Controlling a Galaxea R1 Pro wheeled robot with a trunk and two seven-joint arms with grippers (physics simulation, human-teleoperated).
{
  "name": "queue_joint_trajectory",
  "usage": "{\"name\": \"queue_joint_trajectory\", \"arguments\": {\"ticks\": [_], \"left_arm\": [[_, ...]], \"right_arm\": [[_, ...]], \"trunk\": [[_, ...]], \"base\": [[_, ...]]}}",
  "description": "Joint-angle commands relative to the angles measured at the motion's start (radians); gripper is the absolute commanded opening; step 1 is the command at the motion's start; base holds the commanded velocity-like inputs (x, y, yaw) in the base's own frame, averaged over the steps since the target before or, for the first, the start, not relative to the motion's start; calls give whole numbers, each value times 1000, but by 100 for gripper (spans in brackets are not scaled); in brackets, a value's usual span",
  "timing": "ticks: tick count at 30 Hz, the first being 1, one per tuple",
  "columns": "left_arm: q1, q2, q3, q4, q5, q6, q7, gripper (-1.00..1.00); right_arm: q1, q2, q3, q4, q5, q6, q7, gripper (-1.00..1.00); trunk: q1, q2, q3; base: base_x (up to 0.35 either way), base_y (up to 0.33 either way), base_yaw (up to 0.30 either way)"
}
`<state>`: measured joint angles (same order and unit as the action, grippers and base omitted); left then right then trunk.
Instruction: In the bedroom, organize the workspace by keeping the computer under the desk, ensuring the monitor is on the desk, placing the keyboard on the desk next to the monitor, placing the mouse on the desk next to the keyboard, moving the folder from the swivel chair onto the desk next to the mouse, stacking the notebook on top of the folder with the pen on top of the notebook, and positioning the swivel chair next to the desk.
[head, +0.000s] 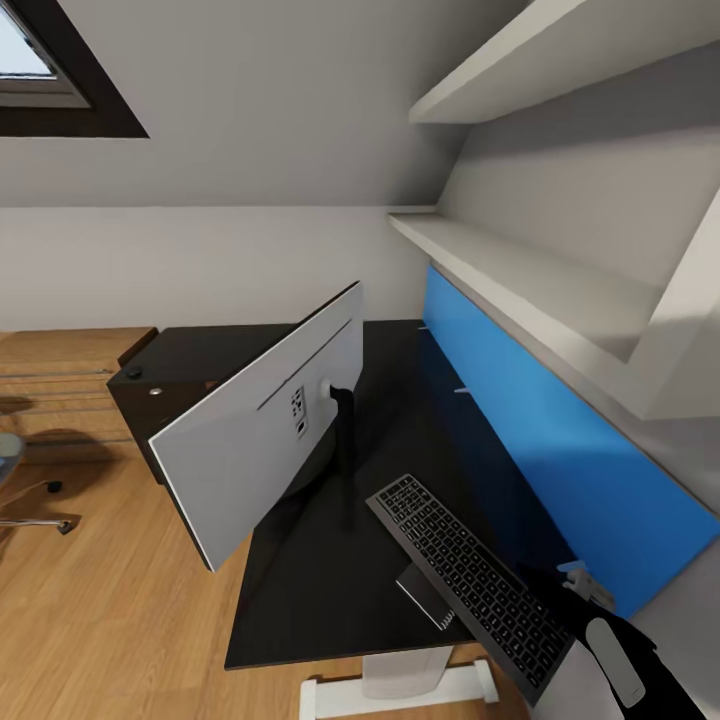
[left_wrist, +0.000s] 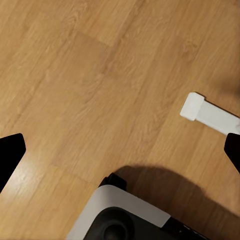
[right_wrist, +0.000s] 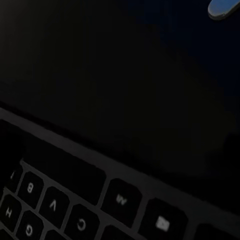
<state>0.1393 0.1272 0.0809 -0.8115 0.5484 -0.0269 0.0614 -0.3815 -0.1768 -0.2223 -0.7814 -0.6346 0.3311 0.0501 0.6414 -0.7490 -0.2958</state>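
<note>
Now, from left to right in the head view:
Swivel chair (head: 20, 490): at 9 o'clock, at the picture edge, on the wood floor (head: 100, 600), well apart from the desk.
Monitor (head: 265, 435): on the desk (head: 300, 600), upright on its black stand, grey back toward the camera.
Keyboard (head: 470, 580): at 5 o'clock, lying on the desk, near end at the right gripper (head: 585, 610).
Right jaws: at the keyboard, apart. The right wrist view shows the keys very near.
Blue back panel (head: 560, 460): at 3 o'clock, under the white shelves (head: 530, 280).
Left gripper (left_wrist: 120, 150): jaws wide apart, nothing between, over the floor; a white desk foot (left_wrist: 207, 114) lies near.
</note>
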Motion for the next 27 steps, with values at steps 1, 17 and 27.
{"name": "queue_joint_trajectory", "arguments": {"ticks": [1, 17, 27], "left_arm": [[0, 0, -3, -2, 11, -2, 4, 100], [0, 2, -6, 55, 9, -5, 4, 100], [0, 2, -6, 59, -14, -5, 3, 100]], "right_arm": [[0, 0, -3, -1, -3, 6, 3, 100], [0, 2, -3, -1, -4, 6, 4, 100], [0, 2, -2, -1, -4, 6, 4, 100]], "trunk": [[0, -1, -1], [0, -1, -1], [0, -1, -1]], "base": [[0, 0, 0], [-43, 0, 0], [-82, 1, 0]]}}
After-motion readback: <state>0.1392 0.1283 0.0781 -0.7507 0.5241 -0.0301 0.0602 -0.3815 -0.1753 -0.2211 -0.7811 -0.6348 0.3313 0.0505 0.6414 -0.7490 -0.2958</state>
